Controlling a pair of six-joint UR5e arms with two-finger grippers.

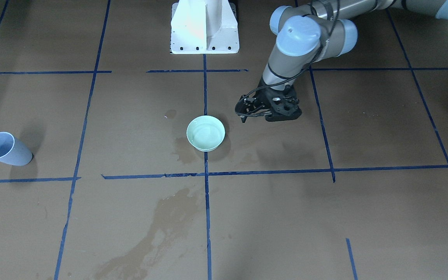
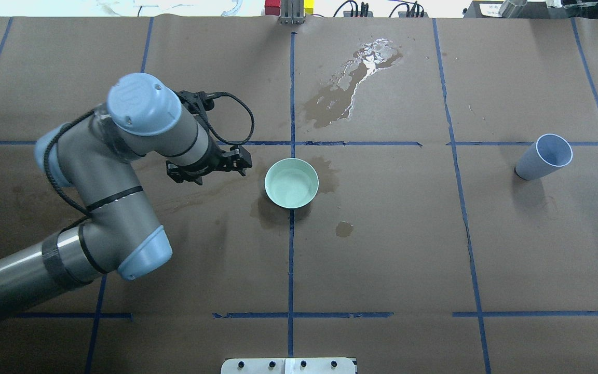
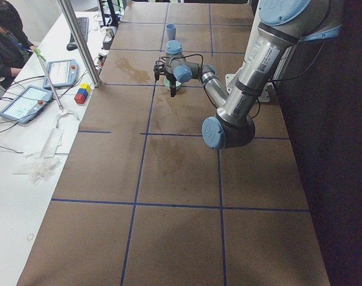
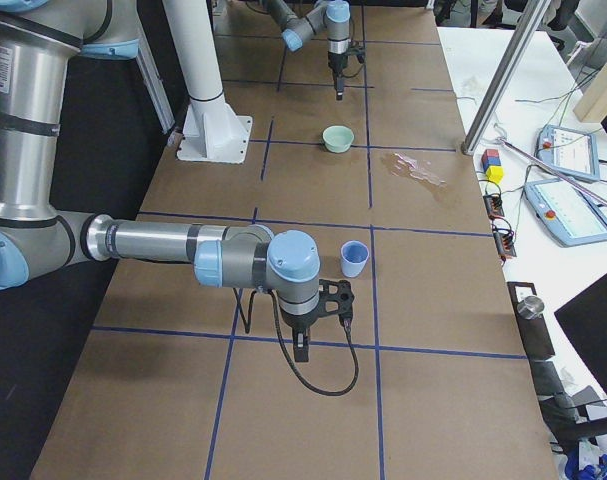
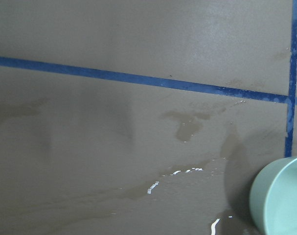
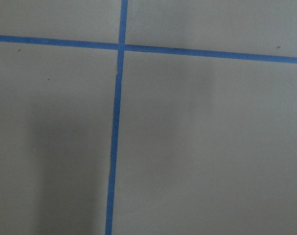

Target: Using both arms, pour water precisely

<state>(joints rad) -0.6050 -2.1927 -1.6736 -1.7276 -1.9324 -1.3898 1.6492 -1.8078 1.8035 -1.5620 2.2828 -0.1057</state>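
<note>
Two views divide the evidence. Overhead, the left gripper (image 2: 208, 168) hangs empty just beside the green bowl (image 2: 291, 183), jaw gap unclear; spilled water (image 2: 353, 85) glistens on the far paper (image 2: 486, 78). Only the right-end view shows the right gripper (image 4: 303, 350), near the blue cup (image 4: 354, 259), jaws fully open.

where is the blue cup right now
In the overhead view the pale-blue cup stands at far right, on the robot's right side, by a blue tape line and well apart from the mint-green bowl at centre.
</note>
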